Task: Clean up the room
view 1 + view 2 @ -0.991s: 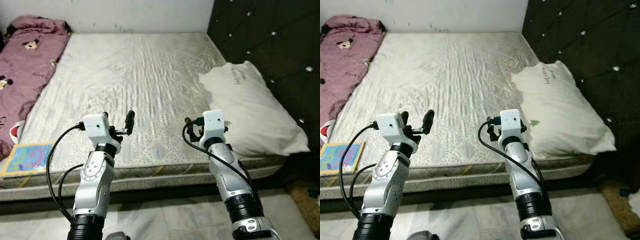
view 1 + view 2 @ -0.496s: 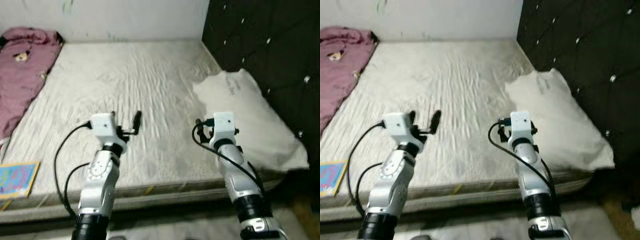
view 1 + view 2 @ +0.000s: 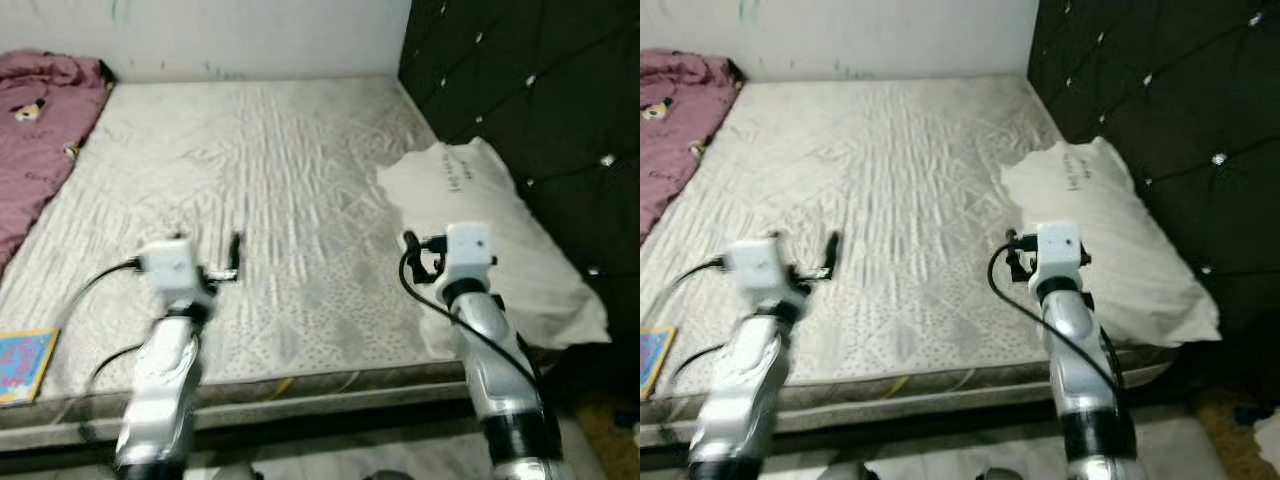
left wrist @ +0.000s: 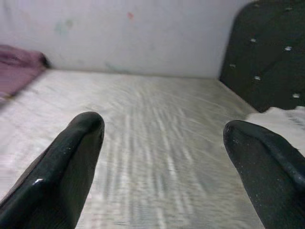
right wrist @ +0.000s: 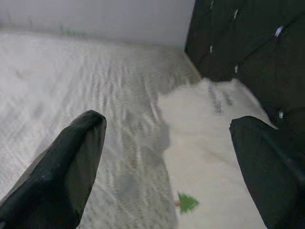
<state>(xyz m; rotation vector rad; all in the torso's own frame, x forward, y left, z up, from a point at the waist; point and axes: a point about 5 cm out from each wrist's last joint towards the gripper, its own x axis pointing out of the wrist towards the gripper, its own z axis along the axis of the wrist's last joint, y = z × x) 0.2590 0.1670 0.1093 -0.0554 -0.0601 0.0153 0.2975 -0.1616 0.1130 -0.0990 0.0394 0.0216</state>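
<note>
Bare mattress (image 3: 270, 190) carries white pillow (image 3: 490, 240) by headboard side, pink blanket (image 3: 35, 130) along opposite edge, colourful book (image 3: 22, 365) at near corner.

Wrinkled off-white pillow (image 3: 500, 240) w/ small green tree print lies flat on bed's right side by the headboard. Crumpled maroon printed blanket (image 3: 35, 130) heaped along left edge. Colourful flat book (image 3: 22, 365) at near-left corner.

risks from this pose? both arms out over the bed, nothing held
1. The pillow overhangs the mattress edge by the headboard; a push from the open right gripper may tip it off.
2. The left arm looks motion-blurred, so the open left gripper may land imprecisely.
3. The book sits at the mattress edge, easily knocked down.
</note>
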